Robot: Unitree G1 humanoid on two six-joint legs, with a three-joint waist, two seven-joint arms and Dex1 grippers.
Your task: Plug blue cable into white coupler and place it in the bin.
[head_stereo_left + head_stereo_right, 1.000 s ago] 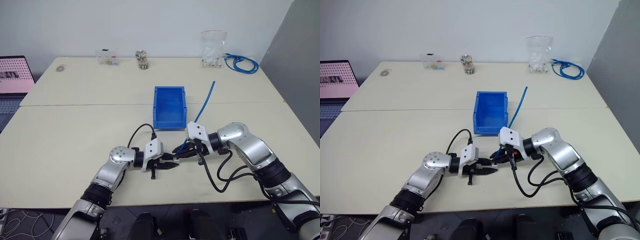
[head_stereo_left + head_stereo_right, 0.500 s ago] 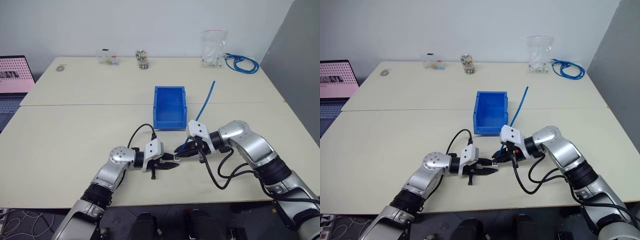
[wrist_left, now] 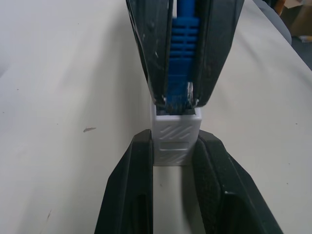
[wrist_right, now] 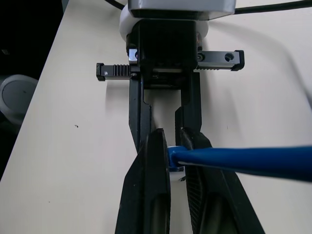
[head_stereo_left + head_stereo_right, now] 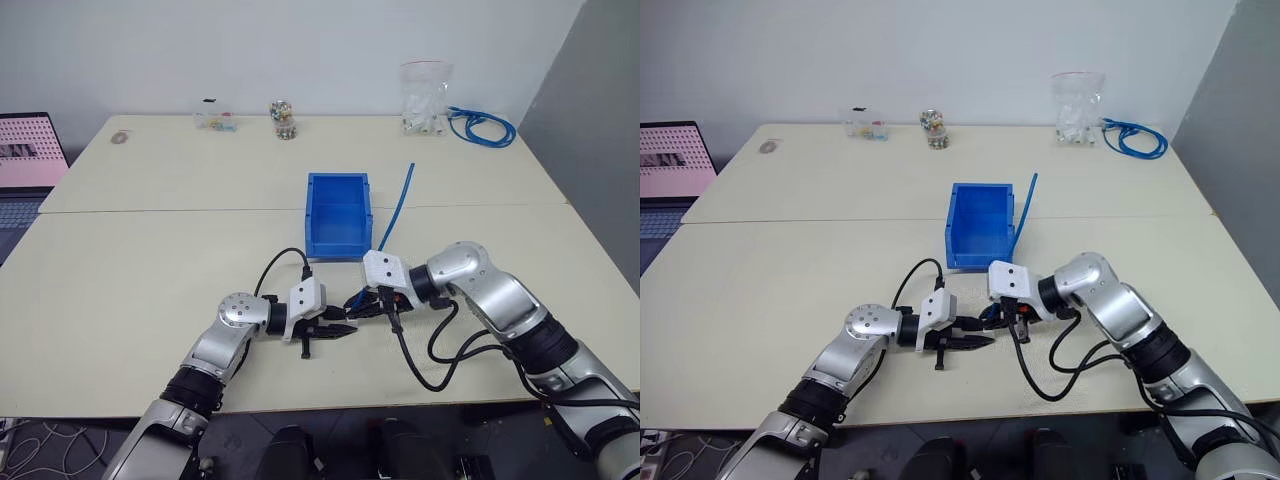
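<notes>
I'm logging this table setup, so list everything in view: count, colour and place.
Small rectangular blue plastic bin: one, blue, table centre.
Thin blue cable: one, blue, plug end in the right claw, free end rising beside the bin.
Tiny white boxy plastic coupler: one, white, in the left claw, plug at its opening.
Coiled blue cable bundle: one, blue, far right corner.
Clear plastic bag: one, clear, white parts inside, beside the coil.
Small clear box: one, far edge.
Small jar: one, multicoloured contents, far edge.
Laptop: one, pink screen, far left.
Table: cream.
Left claw: black, shut on coupler.
Right claw: black, shut on cable.
</notes>
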